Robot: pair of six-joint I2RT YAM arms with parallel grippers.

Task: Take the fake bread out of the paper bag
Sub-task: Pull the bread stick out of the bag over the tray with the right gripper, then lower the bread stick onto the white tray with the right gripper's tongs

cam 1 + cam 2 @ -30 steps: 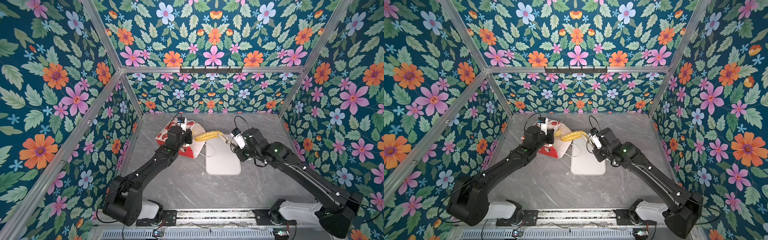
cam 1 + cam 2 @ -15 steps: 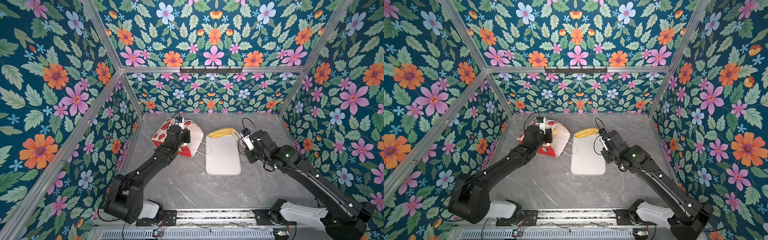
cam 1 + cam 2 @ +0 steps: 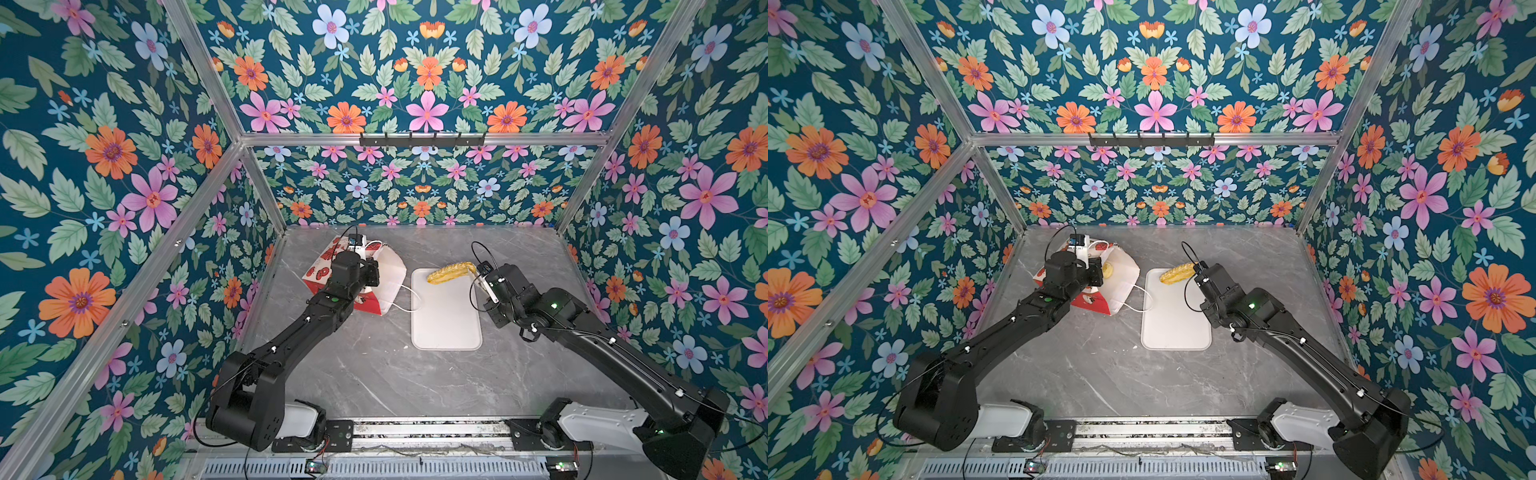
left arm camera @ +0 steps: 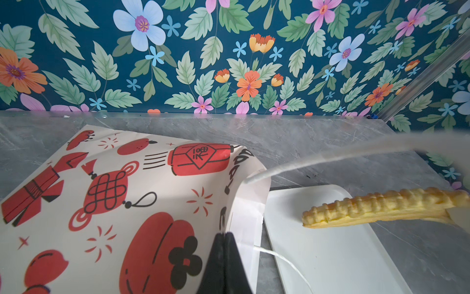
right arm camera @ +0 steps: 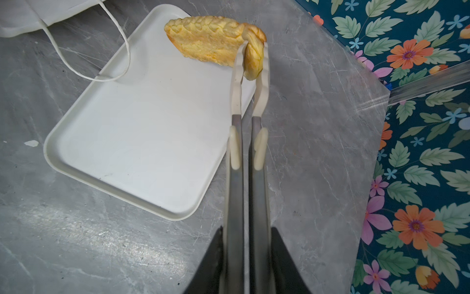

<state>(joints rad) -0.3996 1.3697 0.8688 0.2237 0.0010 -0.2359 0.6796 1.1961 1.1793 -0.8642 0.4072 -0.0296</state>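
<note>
A white tray (image 3: 446, 316) lies flat on the grey marble tabletop (image 3: 374, 382).

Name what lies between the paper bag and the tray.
Bare grey tabletop, crossed by the white cord handle of the paper bag, which loops onto the tray; both top views show it.

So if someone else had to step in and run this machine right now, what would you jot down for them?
Left gripper: shut on the rim of the paper bag, which lies on its side beside the white tray.
Right gripper: shut on a pair of tongs that pinch one end of the long ridged loaf, held over the tray's far end.
Done: that loaf is out of the bag.
Left: set it down, likely on the tray; at least one more bread piece shows in the bag's mouth, others may be hidden.
</note>
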